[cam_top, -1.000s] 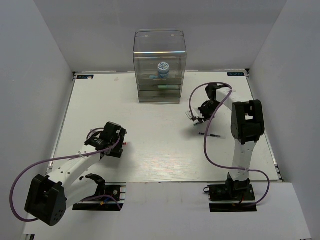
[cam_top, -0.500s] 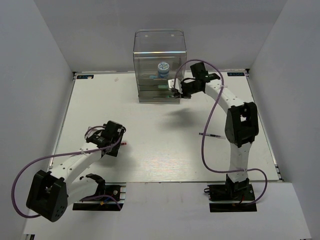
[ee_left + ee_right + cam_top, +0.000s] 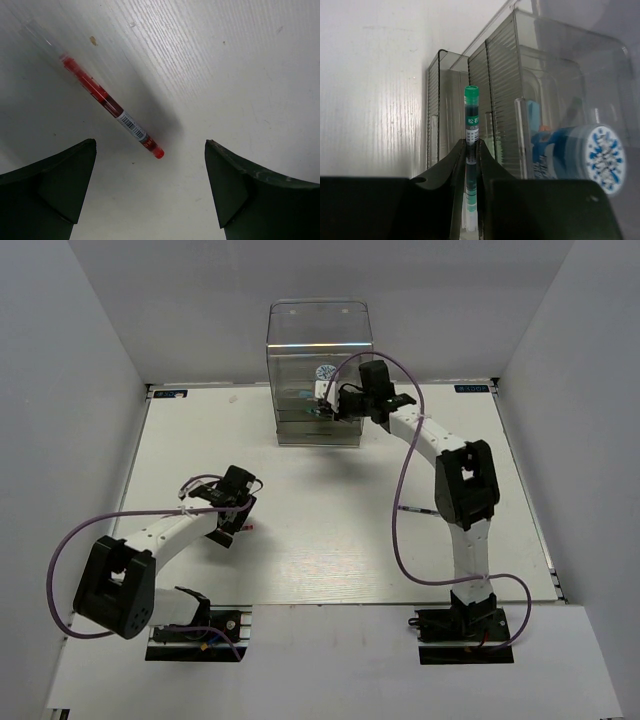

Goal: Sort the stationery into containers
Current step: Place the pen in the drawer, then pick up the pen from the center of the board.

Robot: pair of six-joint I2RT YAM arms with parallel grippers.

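Observation:
A thin red pen (image 3: 107, 102) lies slanted on the white table; its red end sits just ahead of my left gripper (image 3: 150, 146), which is open and hovers low over it. In the top view that gripper (image 3: 233, 516) is left of centre and the red pen (image 3: 246, 529) shows at its edge. My right gripper (image 3: 472, 150) is shut on a green pen (image 3: 471, 122), which lies along the front of the smoky clear drawer unit (image 3: 501, 95). From above, this gripper (image 3: 332, 407) is at the unit (image 3: 318, 340). The blue-and-white tub (image 3: 601, 157) stands inside.
A light-blue marker (image 3: 534, 112) and an orange tip (image 3: 544, 128) show through the unit's wall. A dark thin pen (image 3: 425, 511) lies on the table to the right, by the right arm's purple cable (image 3: 398, 525). White walls enclose the table.
My right arm has swung from mid-table up to the front of the drawer unit, carrying the green pen. My left gripper has shifted slightly forward and right, over the red pen, and is still open.

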